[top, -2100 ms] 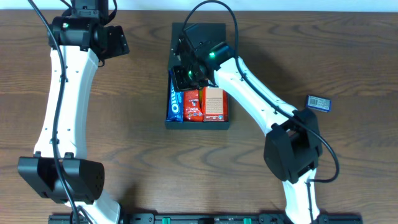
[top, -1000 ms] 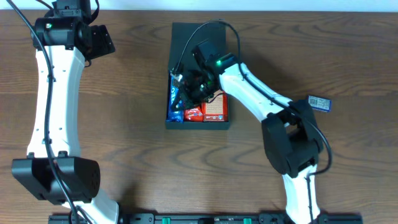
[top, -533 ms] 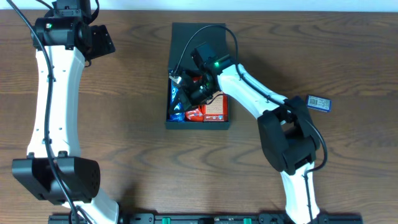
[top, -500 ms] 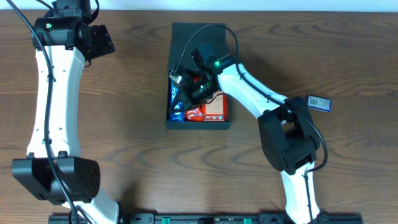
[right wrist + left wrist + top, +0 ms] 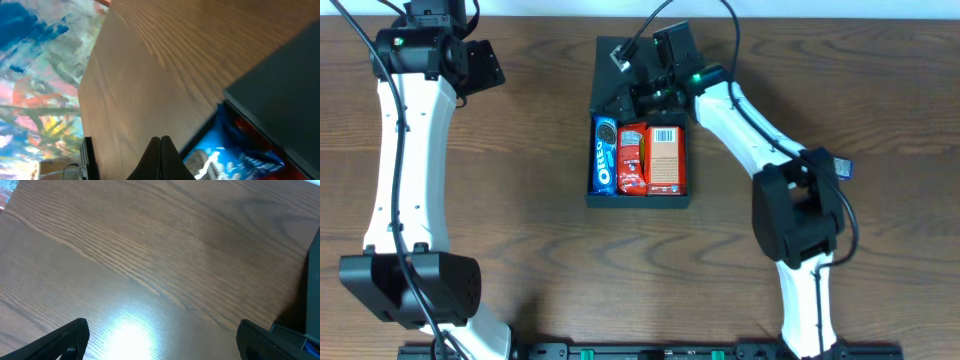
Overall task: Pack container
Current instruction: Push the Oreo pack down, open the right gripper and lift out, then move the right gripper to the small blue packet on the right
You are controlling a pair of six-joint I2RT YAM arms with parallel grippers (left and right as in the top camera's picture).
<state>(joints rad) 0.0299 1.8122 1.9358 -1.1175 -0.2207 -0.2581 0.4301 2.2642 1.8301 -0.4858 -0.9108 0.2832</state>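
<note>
- The container (image 5: 638, 201) sits open on the counter (image 5: 520, 200), about midway between the two arms. Its near half is filled.
- Three items lie side by side inside: a blue Oreo packet (image 5: 604, 167), a red packet (image 5: 631, 160) and an orange carton (image 5: 666, 160), each touching the next.
- The flap lid (image 5: 608, 80) hangs off the container's far edge. It looks partly raised rather than flat, with one slanted edge above the packets.
- The right gripper (image 5: 161, 144) is at the container's far end, near the hinge. Its fingers are pressed together with nothing between them, and the lid's edge is just beside them.
- The packing itself looks unfinished, so the step in hand is probably fetching the small blue item.
- The next move calls for the closed fingers to open on the way over to the small blue item without pushing the packets out of line.
- The left gripper (image 5: 165, 342) hangs well away from the container, over bare counter, spread fully wide and empty.
- No view shows whether the right gripper actually touches the lid.
- The right arm covers much of the lid from above, so the flap's tilt is a guess.
- A small blue item (image 5: 842, 166) lies well apart from the container, half hidden behind the right arm and too small to identify.
</note>
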